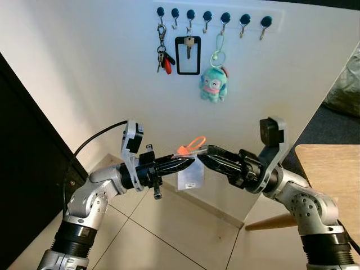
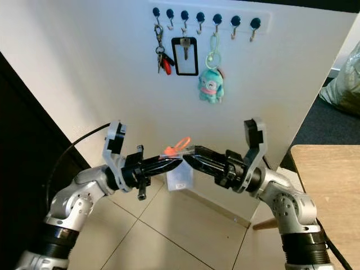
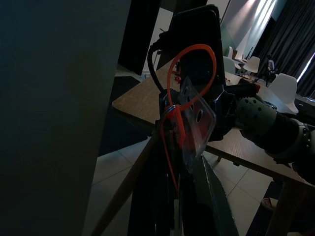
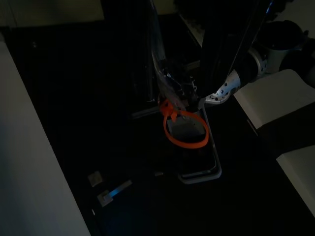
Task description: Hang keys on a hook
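Note:
A clear plastic key tag with an orange loop hangs in mid-air between my two arms, well below the hook rack on the white panel. My left gripper is shut on the tag's top, where the orange cord is tied. My right gripper meets it tip to tip from the other side, touching the tag. In the left wrist view the orange loop and the tag stand in front of the right arm.
On the rack hang a key bunch with a red fob, a black framed key holder and a teal plush keychain. The two rightmost hooks are bare. A wooden table is at my right and a dark wall at my left.

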You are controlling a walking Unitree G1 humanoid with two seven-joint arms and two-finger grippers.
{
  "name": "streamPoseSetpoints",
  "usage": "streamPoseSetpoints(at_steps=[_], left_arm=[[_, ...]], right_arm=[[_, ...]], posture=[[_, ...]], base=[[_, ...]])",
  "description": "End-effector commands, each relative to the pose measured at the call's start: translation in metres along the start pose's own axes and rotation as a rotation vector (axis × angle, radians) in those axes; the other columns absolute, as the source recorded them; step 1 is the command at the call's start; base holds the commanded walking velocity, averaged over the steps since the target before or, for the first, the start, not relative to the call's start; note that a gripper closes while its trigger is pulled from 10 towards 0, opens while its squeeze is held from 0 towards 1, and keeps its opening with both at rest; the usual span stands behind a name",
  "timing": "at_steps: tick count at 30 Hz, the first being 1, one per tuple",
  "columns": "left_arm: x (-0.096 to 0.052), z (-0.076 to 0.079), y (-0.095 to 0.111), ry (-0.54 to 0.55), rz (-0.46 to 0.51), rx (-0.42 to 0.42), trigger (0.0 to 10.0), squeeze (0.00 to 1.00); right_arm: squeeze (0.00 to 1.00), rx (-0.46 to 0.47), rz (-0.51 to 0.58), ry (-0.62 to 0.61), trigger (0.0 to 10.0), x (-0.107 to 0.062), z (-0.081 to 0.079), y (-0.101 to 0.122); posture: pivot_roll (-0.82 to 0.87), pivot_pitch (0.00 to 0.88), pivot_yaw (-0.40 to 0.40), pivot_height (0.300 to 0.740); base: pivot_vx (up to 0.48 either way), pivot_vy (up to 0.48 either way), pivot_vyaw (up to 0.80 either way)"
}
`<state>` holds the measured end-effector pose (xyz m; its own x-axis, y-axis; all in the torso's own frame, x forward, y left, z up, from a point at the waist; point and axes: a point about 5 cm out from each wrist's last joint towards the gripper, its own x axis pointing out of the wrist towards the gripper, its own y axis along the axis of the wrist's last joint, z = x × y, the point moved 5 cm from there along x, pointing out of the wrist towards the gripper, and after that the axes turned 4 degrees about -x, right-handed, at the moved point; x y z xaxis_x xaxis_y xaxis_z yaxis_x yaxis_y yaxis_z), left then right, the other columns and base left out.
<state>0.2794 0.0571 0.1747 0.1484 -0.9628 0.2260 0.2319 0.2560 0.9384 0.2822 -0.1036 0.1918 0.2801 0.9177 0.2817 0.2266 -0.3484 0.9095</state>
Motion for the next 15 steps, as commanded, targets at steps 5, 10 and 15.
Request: streamPoseSetpoints(at_steps=[5, 10, 15], left_arm=[[0.005, 0.003, 0.0, -0.018, 0.007, 0.006, 7.5, 0.0], [0.006, 0.004, 0.0, -0.022, 0.007, 0.005, 7.5, 0.0], [0.009, 0.005, -0.001, -0.034, 0.007, 0.001, 7.6, 0.0]], right_arm=[[0.0, -0.009, -0.067, -0.021, 10.0, 0.013, 0.0, -0.021], [0.0, 0.005, -0.057, -0.005, 10.0, 0.016, -0.003, -0.021], [0.0, -0.002, -0.038, -0.002, 10.0, 0.022, -0.004, -0.023]], posture=[[-0.13, 0.047, 0.078, 0.74], [-0.13, 0.047, 0.079, 0.74], [-0.13, 0.048, 0.082, 0.74]], base=[[0.0, 0.0, 0.0], [0.0, 0.0, 0.0], [0.0, 0.0, 0.0]])
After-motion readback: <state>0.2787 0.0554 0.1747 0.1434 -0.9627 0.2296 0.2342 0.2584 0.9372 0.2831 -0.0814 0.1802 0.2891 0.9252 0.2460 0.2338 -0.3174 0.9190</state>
